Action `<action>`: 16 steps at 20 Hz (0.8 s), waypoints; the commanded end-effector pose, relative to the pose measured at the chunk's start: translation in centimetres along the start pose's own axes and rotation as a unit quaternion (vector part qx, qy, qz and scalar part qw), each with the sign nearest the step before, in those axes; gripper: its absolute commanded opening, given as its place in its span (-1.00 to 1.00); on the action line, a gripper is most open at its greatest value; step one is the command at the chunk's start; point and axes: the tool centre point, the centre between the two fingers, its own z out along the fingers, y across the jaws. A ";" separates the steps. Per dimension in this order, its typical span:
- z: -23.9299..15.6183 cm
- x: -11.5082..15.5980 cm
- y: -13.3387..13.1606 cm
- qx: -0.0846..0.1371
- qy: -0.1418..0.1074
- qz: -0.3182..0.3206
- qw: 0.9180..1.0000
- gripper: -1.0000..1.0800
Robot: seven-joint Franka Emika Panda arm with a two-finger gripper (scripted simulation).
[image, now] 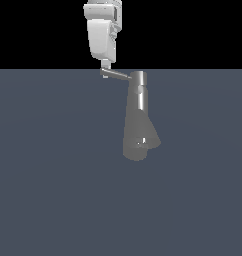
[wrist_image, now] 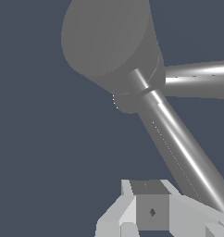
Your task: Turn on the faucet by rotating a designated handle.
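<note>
Grey metal handle (image: 118,75) juts sideways from top of faucet (image: 138,117), toward exterior view's left. Faucet upright on dark bench (image: 53,190), cylinder flaring to cone base, near scene centre. White arm (image: 102,35) hangs above handle's free end; claw (image: 107,66) right at rod tip, apparently touching. Claw spread or pinching: cannot tell.

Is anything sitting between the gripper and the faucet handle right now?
Nothing visible. In the exterior view the gripper is right at the outer end of the handle, which sticks out from the top of the faucet toward that view's left.
</note>
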 end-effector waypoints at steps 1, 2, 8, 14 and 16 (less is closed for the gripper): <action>0.0 -0.9 1.3 -0.007 0.000 -0.007 1.000 -1.00; -0.1 -0.9 1.6 -0.007 0.000 -0.007 1.000 -1.00; -0.8 0.8 2.0 -0.001 0.000 -0.002 1.000 -1.00; -1.5 2.3 3.8 -0.002 0.000 -0.003 1.000 -1.00; -1.7 2.8 4.4 -0.003 0.000 -0.004 1.000 -1.00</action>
